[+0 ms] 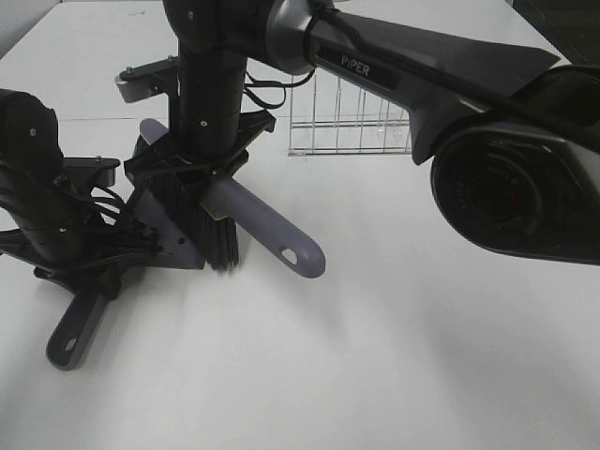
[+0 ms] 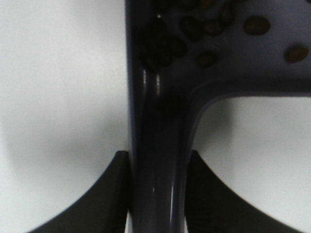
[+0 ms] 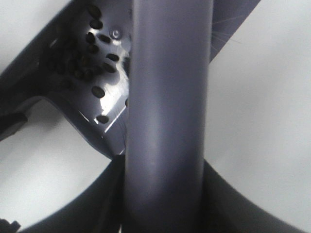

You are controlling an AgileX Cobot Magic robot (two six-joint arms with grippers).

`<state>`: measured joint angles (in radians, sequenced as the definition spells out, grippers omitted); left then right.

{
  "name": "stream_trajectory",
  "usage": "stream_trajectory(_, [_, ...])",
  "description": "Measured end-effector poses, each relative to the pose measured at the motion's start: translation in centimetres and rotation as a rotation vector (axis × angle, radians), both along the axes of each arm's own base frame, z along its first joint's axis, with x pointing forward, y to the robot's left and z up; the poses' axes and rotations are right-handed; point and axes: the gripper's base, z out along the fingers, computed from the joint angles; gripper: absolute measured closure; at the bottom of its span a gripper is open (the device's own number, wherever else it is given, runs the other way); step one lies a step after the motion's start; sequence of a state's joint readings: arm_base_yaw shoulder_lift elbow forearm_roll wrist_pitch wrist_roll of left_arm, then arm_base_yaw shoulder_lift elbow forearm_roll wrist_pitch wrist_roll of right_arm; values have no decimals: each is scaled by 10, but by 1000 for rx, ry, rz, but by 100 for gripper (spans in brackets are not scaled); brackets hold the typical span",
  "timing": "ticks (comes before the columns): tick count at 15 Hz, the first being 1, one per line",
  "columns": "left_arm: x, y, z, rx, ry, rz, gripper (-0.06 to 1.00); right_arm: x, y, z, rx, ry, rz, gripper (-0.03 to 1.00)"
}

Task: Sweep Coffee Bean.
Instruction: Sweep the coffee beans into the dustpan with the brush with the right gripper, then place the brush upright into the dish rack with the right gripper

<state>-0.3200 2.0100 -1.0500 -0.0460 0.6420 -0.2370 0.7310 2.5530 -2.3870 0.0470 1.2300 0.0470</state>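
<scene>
Several tiny dark coffee beans [image 2: 206,29] lie inside the grey dustpan [image 1: 167,232]; they also show in the right wrist view [image 3: 97,63]. My left gripper [image 1: 101,274] is shut on the dustpan handle [image 2: 155,160], which points toward the table's front left [image 1: 75,330]. My right gripper [image 1: 204,173] is shut on the grey brush handle [image 3: 167,121]. The brush's black bristles [image 1: 214,234] stand at the dustpan's mouth, and its handle [image 1: 277,239] sticks out to the right. No loose beans show on the table.
A wire basket [image 1: 347,122] stands at the back, right of the brush. The right arm [image 1: 422,66] crosses the upper right of the view, with a camera housing [image 1: 516,197] in front. The white table [image 1: 375,356] lies below.
</scene>
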Motion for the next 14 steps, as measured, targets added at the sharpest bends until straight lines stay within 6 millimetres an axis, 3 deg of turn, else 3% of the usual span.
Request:
stream_trajectory(4, [0,0,0,-1,0,1,68,4,-3,13,-20,-67,3,70])
stream_trajectory(8, [0,0,0,-1,1,2,68,15,-27,64,-33,-199,-32,70])
stream_trajectory(11, [0,0,0,-1,2,1,68,37,-79,115,13,-277,-143,70])
stream_trajectory(14, [0,0,0,0,4,1,68,50,-148,150,3,-311,-269,70])
